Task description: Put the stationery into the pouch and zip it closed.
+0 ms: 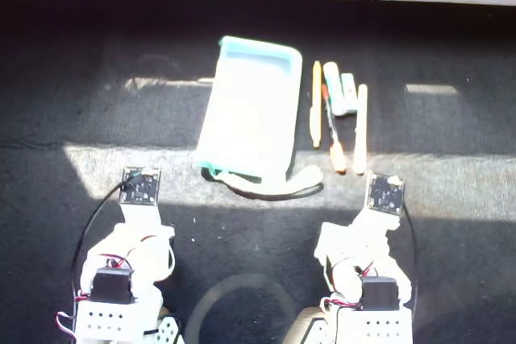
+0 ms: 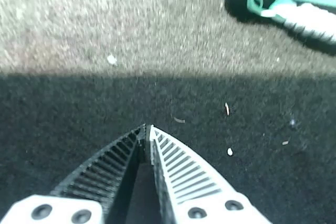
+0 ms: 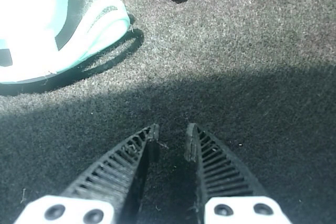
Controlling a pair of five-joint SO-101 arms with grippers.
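- High view: I see the stationery point(image 1: 360, 126) lying outside the pouch point(image 1: 246, 114), both well ahead of my grippers.
- Left gripper point(image 2: 145, 128) is pressed together, right gripper point(image 3: 170, 129) slightly spread; both empty.
- Packing and zipping all remain, I judge.

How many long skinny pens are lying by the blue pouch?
3, all right of the pouch: a yellow pen nearest it, an orange-tipped pen in the middle, a pale pen farthest. Short white things beside them may hide more.
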